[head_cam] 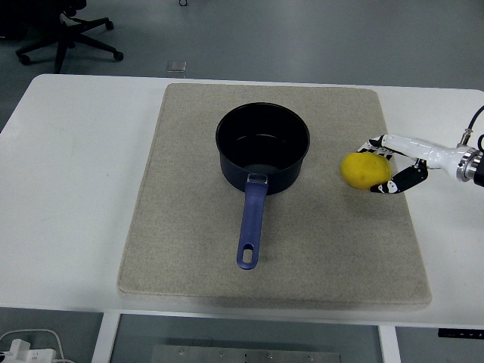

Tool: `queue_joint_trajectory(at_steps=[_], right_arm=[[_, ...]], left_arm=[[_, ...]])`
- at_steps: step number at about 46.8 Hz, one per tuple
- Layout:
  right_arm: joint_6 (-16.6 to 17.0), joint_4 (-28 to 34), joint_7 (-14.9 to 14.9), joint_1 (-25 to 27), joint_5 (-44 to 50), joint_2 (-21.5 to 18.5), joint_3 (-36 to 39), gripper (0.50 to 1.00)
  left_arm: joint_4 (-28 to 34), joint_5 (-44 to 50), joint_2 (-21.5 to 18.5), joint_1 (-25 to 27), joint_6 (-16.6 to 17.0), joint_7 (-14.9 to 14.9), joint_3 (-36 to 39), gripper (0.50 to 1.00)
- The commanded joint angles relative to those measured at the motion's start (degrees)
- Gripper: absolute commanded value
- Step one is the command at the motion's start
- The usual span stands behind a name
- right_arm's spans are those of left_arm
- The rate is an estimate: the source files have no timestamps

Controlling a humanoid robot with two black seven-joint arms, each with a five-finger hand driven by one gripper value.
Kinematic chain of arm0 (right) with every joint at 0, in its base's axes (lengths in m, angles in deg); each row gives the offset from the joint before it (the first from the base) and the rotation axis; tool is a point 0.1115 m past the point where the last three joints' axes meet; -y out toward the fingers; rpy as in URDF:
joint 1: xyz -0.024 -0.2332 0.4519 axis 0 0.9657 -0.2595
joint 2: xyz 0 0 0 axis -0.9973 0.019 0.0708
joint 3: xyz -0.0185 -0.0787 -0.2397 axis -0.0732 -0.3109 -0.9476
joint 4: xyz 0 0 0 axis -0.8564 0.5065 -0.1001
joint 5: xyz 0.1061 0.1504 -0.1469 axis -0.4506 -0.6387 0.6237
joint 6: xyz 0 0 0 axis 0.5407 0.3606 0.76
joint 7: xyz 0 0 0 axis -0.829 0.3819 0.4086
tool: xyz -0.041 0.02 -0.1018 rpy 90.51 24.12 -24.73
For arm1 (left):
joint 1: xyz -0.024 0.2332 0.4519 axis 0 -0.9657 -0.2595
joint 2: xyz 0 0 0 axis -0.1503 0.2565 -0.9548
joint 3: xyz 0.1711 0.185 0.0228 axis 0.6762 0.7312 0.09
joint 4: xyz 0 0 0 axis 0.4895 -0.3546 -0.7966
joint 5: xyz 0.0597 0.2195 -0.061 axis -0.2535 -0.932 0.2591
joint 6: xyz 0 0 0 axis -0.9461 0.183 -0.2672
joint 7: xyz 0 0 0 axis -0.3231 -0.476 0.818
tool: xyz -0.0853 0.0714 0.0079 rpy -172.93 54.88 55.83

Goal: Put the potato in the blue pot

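- Head view: the right hand (393, 163) enters from the right edge, fingers (378, 143) curled around the potato (365, 170) and pinching it from its far and near sides.
- The potato sits at the fingertips, on the beige mat (189, 257) covering the white bench (68, 189).
- The blue pot (262, 144) stands upright to the left of the hand, apart from the potato, its handle (250, 227) pointing toward the near bench edge.

Beige mat (189, 227) on white table (68, 181) (office chair (64, 34) beyond).
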Motion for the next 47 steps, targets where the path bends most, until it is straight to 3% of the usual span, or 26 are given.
queue_joint_trajectory(at_steps=[1, 15, 38, 47], right_arm=[[0.17, -0.01, -0.51, -0.04, -0.1, 0.07, 0.01, 0.5], [0.78, 0.08, -1.3, -1.62, -0.63, 0.59, 0.09, 0.5], [9.21, 4.12, -2.09, -13.66, -4.23, 4.55, 0.18, 0.5], [11.15, 5.97, -2.27, -15.25, -5.46, 4.46, 0.27, 0.5]], left_arm=[[0.01, 0.0, 0.0, 0.0, -0.05, -0.01, 0.0, 0.994], [0.01, 0.0, 0.0, 0.0, -0.05, -0.01, 0.0, 0.994], [0.01, 0.0, 0.0, 0.0, -0.05, -0.01, 0.0, 0.994], [0.01, 0.0, 0.0, 0.0, -0.05, -0.01, 0.0, 0.994]])
